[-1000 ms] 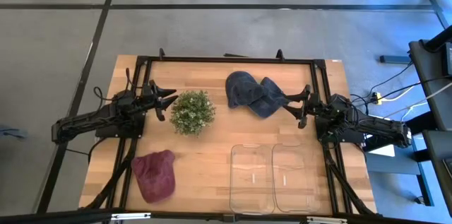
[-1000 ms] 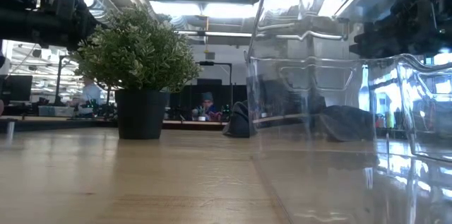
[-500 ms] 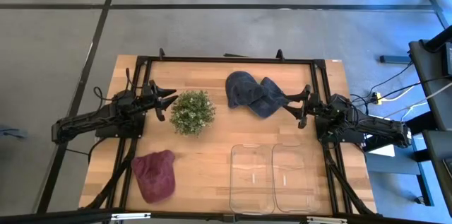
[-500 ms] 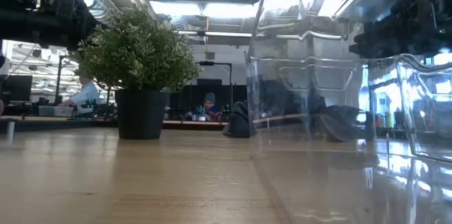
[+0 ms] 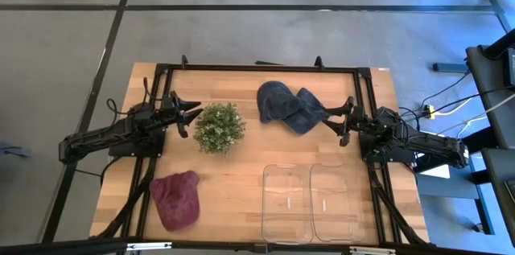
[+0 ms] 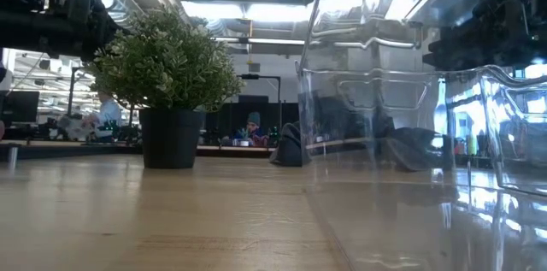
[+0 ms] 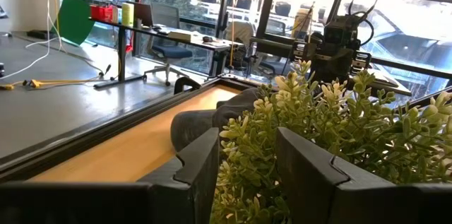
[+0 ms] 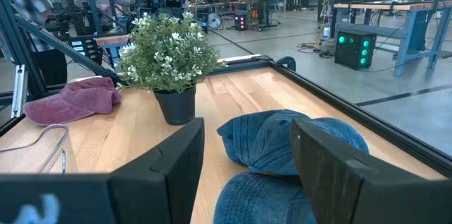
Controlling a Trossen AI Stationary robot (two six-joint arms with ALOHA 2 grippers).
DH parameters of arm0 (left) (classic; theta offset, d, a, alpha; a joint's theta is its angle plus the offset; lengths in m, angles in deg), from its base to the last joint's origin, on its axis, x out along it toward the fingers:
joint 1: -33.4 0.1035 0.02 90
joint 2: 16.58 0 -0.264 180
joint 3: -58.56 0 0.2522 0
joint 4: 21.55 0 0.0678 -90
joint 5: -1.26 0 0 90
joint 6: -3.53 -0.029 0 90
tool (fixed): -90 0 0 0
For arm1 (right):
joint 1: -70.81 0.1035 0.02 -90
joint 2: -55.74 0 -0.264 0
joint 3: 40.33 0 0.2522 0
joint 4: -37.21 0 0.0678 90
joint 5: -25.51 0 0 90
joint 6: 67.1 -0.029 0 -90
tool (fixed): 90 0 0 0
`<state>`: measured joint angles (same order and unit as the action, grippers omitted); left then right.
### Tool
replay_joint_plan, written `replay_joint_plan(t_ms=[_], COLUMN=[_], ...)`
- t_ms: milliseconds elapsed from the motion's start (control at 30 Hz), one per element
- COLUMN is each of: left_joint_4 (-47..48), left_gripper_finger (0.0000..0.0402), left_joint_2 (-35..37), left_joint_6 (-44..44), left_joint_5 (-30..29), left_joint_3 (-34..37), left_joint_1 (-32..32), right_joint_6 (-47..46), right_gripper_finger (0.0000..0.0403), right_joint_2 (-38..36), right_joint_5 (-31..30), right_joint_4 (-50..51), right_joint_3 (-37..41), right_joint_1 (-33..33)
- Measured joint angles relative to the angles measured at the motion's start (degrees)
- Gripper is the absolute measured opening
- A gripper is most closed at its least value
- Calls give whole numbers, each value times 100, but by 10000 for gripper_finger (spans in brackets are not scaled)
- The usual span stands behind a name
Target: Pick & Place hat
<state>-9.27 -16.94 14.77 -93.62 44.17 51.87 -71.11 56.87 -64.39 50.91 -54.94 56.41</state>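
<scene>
A blue denim hat [image 5: 290, 107] lies crumpled on the far middle of the table, also seen as the blue hat [image 8: 282, 153] in the right wrist view. A maroon hat [image 5: 177, 199] lies flat near the left front corner. My right gripper [image 5: 346, 121] hovers open just right of the blue hat, fingers pointing toward it. My left gripper [image 5: 191, 116] is open, level, just left of a potted plant [image 5: 219, 127], touching nothing I can see.
Two clear plastic bins [image 5: 310, 201] stand side by side at the near edge, right of centre. The potted plant [image 6: 171, 74] stands between the arms, left of centre. A black frame [image 5: 257, 67] runs around the table. People show in the room beyond.
</scene>
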Motion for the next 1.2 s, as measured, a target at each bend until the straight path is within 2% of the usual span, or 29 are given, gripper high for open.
replay_joint_plan(t_ms=[1067,1200], left_joint_4=[0,0], left_gripper_finger=[136,136], left_joint_2=[0,0], left_joint_6=[0,4], left_joint_5=[0,0], left_joint_3=[1,1], left_joint_1=[1,-1], right_joint_6=[-24,-881], right_gripper_finger=[210,210], right_joint_2=[-2,2], right_joint_5=[0,-64], right_joint_4=[0,-235], right_joint_3=[-2,4], right_joint_1=[2,2])
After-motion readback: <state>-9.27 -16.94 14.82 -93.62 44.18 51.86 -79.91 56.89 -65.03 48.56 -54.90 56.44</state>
